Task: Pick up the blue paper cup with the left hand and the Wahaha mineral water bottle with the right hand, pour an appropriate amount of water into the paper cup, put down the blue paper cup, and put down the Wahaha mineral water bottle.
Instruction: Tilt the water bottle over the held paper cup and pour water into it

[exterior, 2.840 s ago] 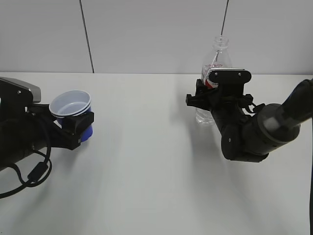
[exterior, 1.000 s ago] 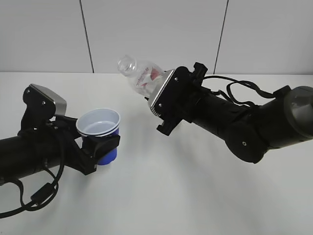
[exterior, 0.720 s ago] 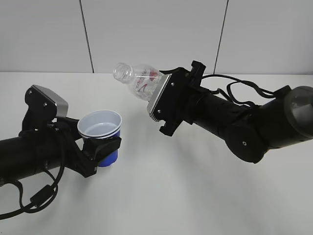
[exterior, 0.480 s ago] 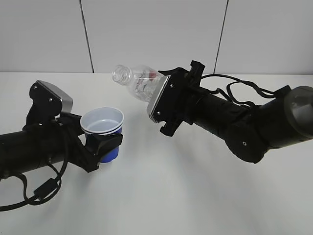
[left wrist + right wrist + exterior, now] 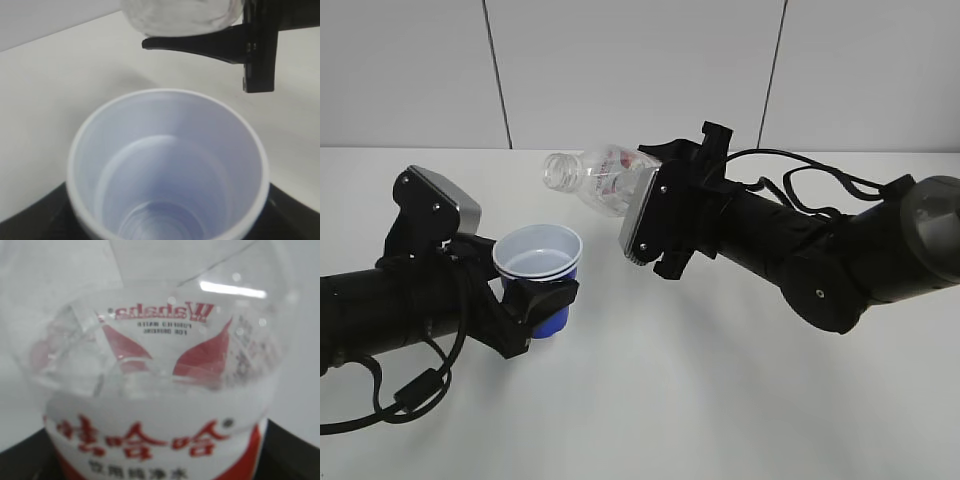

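Observation:
My left gripper (image 5: 542,300) is shut on the blue paper cup (image 5: 542,270) and holds it upright above the table at centre left. In the left wrist view the cup (image 5: 167,170) fills the frame, white inside; I cannot tell if water is in it. My right gripper (image 5: 655,225) is shut on the Wahaha mineral water bottle (image 5: 595,178), tipped almost level, with its open neck pointing left, above and slightly behind the cup. The right wrist view shows the bottle's red-and-white label (image 5: 155,440) up close. No stream of water shows.
The white table (image 5: 650,400) lies below both arms. A grey panelled wall (image 5: 620,70) stands behind it. The right gripper's black finger (image 5: 210,42) shows at the top of the left wrist view, beyond the cup.
The right gripper lifted the bottle off the table, carried it left and tipped it from upright to nearly level. The left gripper moved the cup right, under the neck.

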`<state>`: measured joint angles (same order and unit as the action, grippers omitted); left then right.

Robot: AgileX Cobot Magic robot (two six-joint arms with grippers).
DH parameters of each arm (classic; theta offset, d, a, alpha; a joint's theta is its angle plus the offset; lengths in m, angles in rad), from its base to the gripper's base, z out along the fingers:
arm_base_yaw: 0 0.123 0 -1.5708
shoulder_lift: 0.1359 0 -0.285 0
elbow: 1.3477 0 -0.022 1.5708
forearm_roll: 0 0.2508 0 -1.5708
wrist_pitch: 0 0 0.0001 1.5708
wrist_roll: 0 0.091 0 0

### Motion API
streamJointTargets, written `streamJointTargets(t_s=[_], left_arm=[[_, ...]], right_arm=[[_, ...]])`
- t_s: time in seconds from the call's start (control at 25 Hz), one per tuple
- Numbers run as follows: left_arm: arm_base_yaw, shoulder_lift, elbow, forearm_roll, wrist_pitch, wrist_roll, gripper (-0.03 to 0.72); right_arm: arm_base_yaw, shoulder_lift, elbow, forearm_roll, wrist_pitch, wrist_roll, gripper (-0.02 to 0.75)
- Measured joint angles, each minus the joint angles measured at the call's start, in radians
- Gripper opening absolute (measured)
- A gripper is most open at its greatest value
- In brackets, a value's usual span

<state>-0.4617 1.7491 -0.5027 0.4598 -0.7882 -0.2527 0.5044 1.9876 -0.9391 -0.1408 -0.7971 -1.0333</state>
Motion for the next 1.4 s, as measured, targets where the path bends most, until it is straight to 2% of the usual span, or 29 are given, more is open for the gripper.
streamJointTargets(t_s=[0.88, 1.4], left_arm=[[0.0, 0.0, 0.0, 0.0, 0.007, 0.0, 0.55], [0.0, 0.0, 0.0, 0.049, 0.038, 0.0, 0.55]], right_arm=[[0.0, 0.0, 0.0, -0.001, 0.0, -0.231, 0.495], [0.0, 0.0, 0.0, 0.003, -0.017, -0.333, 0.495]])
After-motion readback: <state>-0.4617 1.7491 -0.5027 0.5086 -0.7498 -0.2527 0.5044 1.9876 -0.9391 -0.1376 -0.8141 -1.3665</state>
